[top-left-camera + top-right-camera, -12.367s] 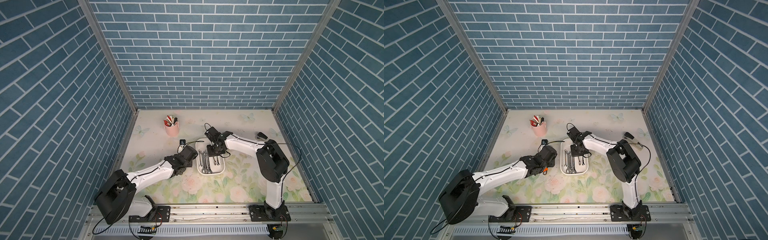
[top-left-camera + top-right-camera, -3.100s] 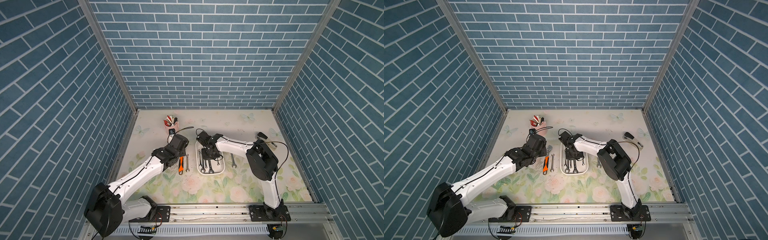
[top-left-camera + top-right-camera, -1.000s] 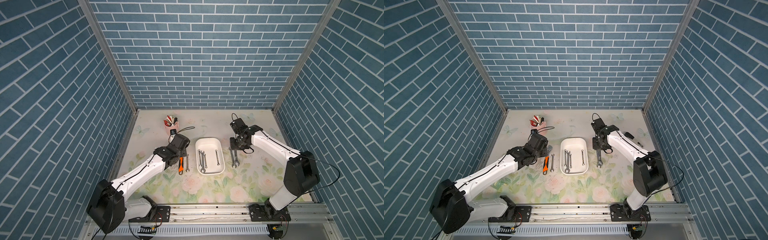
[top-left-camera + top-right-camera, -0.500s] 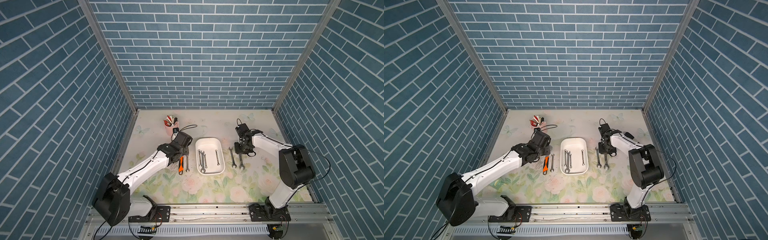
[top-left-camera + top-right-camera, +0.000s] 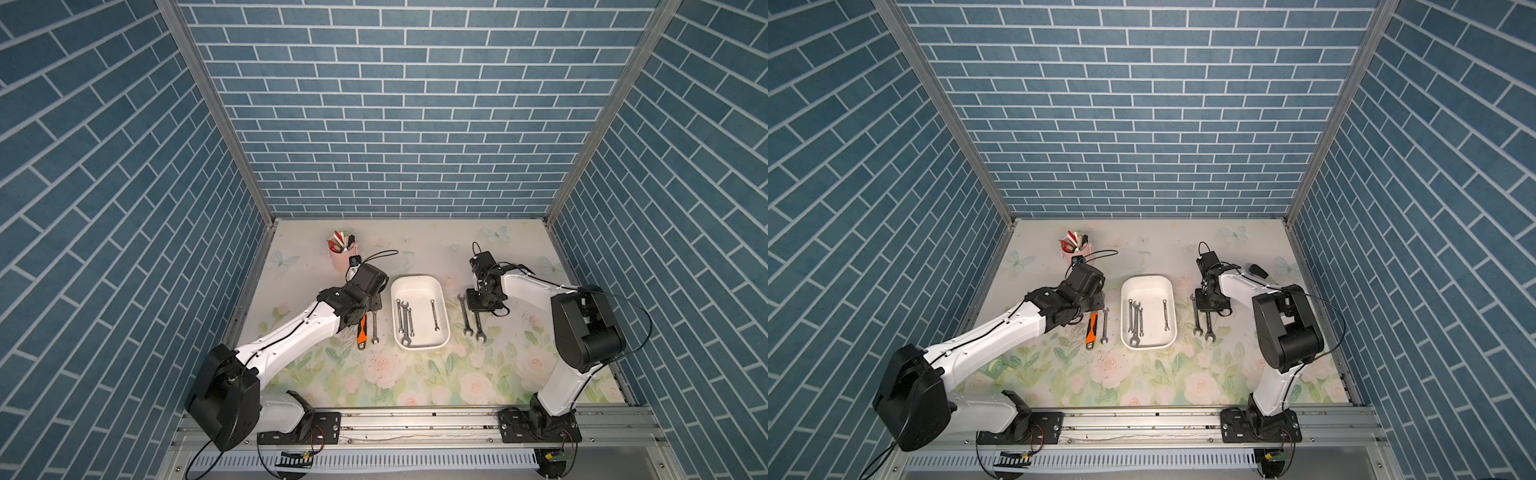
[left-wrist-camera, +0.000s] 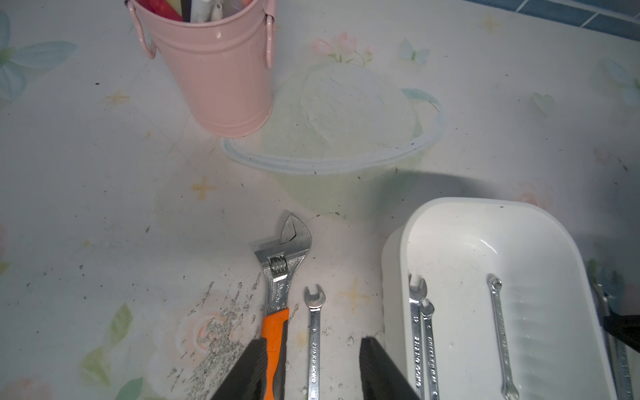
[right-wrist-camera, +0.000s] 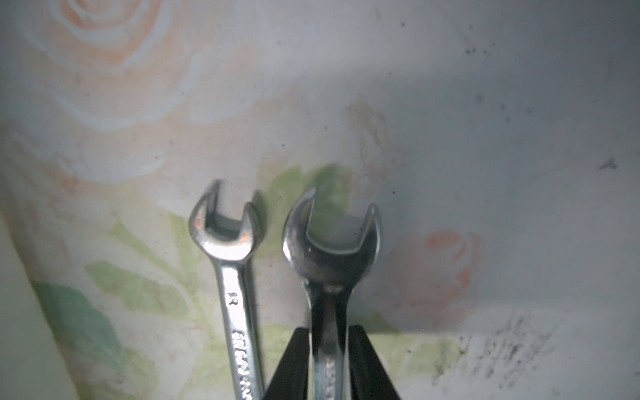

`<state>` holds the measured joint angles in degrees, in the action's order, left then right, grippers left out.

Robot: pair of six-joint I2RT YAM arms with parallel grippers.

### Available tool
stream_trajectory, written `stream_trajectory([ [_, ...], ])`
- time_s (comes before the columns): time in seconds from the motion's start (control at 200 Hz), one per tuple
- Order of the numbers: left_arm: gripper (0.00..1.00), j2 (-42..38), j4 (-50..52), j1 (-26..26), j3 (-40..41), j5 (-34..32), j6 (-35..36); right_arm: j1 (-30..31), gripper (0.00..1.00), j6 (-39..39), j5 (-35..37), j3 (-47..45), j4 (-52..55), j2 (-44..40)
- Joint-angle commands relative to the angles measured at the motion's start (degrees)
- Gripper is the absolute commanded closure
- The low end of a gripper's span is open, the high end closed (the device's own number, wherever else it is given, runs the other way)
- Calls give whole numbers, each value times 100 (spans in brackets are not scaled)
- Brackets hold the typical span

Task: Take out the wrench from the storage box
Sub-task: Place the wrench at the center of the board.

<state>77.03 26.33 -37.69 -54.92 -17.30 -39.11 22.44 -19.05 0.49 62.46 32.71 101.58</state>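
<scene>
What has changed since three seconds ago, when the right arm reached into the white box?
The right claw carried a large wrench out of the storage box to its right, beside the first wrench lying there; the claw is around its shaft. Unchanged: four wrenches in the box, the orange-handled wrench and small wrench on its left, the pink cup.

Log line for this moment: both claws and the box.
right claw: straddles wrench on table, grip unclear | left claw: open, empty | storage box: four wrenches inside
</scene>
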Motion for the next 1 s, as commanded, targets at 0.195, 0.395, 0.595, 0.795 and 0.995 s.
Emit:
stream_trajectory([
  [0.195,51,-182,195,-502,-454,-348,-211,-20,65,-89,27,159,372,-476],
  [0.395,50,-98,370,-1017,-808,-600,-473,-10,61,-169,-16,706,799,-970],
  [0.595,48,214,515,-1564,-1224,-680,-854,-11,56,-209,-46,840,1078,-1395],
  [0.795,47,795,676,-1881,-1662,-703,-1015,-15,52,-284,-200,583,950,-1688],
  [0.995,38,1276,670,-1954,-1826,-511,-1235,-19,41,-298,-308,240,701,-1954],
])
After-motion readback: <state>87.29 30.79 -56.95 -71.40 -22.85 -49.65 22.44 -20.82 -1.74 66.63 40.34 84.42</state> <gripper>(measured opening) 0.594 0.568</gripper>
